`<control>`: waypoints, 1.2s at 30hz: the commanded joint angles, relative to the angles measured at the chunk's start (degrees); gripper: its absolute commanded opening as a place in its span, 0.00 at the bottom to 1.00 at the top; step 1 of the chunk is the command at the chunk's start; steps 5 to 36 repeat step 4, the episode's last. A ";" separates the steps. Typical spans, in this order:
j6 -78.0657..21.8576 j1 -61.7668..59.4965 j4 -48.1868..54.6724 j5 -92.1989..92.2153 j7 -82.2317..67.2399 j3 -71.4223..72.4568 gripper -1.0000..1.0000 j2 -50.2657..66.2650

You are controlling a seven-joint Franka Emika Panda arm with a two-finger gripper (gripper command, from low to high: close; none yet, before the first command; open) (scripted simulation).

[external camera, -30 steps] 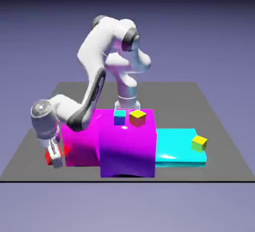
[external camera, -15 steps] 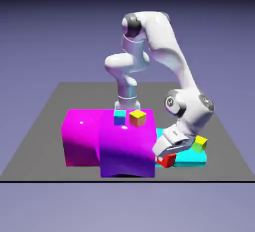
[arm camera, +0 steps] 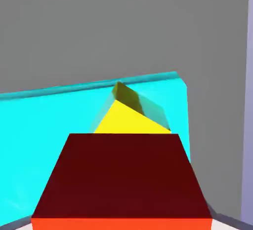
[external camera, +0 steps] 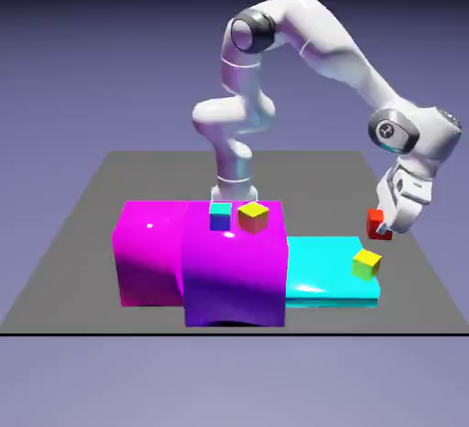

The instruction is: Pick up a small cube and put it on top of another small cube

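Observed red cube (external camera: 377,224) clamped between the fingers (arm camera: 230,222) of the gripper (external camera: 384,225), closed to the cube's width, with a fingertip showing at either side of the load in the hand view. Found same cube held raised, just beyond the right edge of the cyan slab (external camera: 321,265) as seen in the exterior view, apart from the green-sided cube (external camera: 365,265). Located latter on the slab, yellow face up, at the right edge and near the front right corner, turned at an angle to that edge. Noted its yellow top partly hidden behind the red cube in the hand view. Recorded purple block (external camera: 234,279) against the slab's left end, near the table's (external camera: 321,187) front edge, with magenta block (external camera: 147,256) next to it on the exterior view's left. Sighted blue cube (external camera: 220,218) with cyan top and, just beside it, another yellow-topped cube (external camera: 253,218), both at the purple block's rear edge.
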 commanded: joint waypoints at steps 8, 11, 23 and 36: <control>-1.46 0.02 0.83 0.51 -0.41 0.36 1.00 -0.80; -1.46 0.02 0.83 0.51 -0.41 0.36 1.00 -0.80; -1.46 0.02 0.83 0.51 -0.41 0.36 1.00 -0.80; -1.46 0.02 0.83 0.51 -0.41 0.36 1.00 -0.80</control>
